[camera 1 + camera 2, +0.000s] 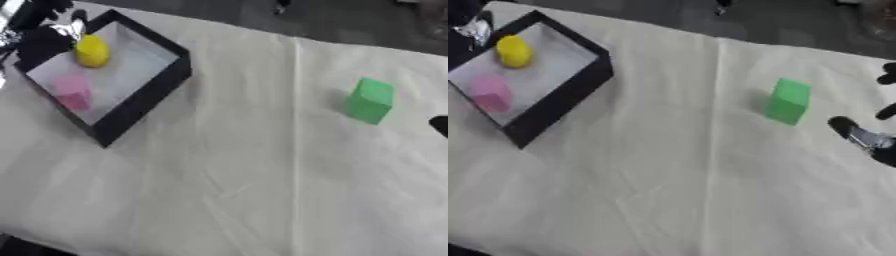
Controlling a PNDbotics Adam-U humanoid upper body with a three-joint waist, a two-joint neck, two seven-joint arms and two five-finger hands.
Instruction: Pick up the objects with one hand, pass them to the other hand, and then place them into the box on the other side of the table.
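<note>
While the black box at ten o'clock holds a yellow object and a pink block, the green block stands on the white tablecloth at two o'clock, near the right hand, whose fingers spread open, grasping nothing. Only part of the left hand shows at the box's far corner; I cannot tell its state.

No legible text, label, brand, number or sign in either view. Surfaces checked: the green block shows plain faces, no marking. The black-walled box carries no print on rim or walls, and its pale floor is blank. The yellow object and the pink block inside it are unmarked. The white table cloth has creases only, no lettering. The dark and silver parts of the right hand at the right edge bear nothing that can be read; the picture is too soft there to tell fine marks.
</note>
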